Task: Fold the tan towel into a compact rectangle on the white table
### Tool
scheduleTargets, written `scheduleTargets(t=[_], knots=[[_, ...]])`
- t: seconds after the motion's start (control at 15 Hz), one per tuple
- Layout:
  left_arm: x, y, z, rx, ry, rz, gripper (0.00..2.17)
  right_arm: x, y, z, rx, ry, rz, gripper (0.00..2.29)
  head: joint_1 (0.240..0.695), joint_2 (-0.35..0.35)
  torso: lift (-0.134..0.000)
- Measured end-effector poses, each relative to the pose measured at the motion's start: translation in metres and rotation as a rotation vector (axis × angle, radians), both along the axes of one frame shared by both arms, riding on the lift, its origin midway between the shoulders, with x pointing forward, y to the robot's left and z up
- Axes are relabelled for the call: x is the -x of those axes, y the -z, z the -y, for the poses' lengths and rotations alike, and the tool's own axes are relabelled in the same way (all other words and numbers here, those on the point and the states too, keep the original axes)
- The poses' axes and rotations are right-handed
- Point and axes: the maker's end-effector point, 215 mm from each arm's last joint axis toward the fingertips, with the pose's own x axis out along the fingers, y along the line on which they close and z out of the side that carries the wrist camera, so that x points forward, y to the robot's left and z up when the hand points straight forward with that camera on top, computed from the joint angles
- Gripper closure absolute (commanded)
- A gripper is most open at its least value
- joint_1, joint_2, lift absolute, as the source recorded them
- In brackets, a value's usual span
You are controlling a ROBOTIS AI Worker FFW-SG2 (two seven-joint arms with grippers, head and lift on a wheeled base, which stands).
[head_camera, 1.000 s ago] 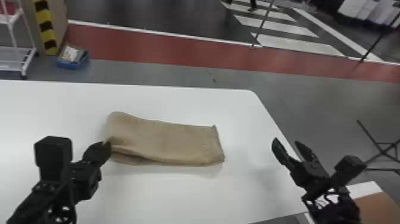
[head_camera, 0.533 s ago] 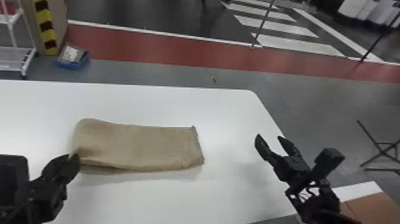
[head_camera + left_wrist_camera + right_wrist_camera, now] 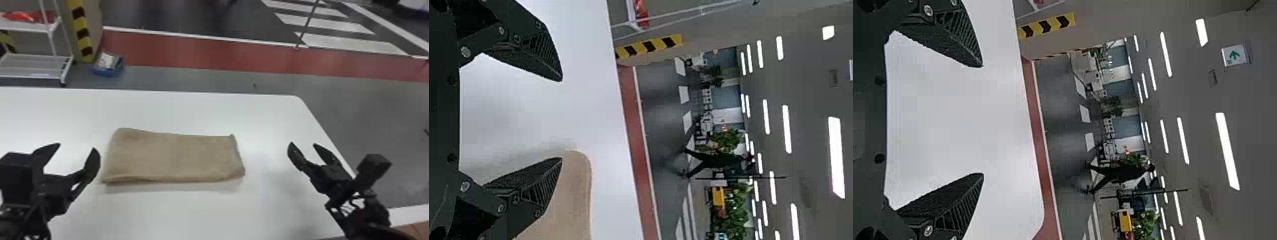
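Your left gripper has let go, spread just left of the towel; towel slid left on the table, folded flat; right gripper gapes, empty; one more fold likely.

Green arrow on a white sign at the ceiling.
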Motion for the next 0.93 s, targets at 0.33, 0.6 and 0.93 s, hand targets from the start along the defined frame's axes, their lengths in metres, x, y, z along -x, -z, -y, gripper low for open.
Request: scheduleTargets(t=[0.33, 0.6, 0.93], knots=[[-0.042, 0.004, 0.077, 0.165, 0.229, 0.003, 0.86, -0.011, 0.018, -0.029, -0.051, -0.057, -0.088, 0.17, 0.695, -0.249, -0.125], [-0.056, 0.019, 0.117, 0.211, 0.334, -0.064, 1.63, -0.019, 0.03, -0.062, -0.08, -0.118, -0.142, 0.18, 0.695, -0.254, -0.125], [-0.049, 0.05, 0.103, 0.174, 0.354, -0.18, 1.69, -0.025, 0.04, -0.102, -0.085, -0.19, -0.205, 0.18, 0.695, -0.204, -0.125]])
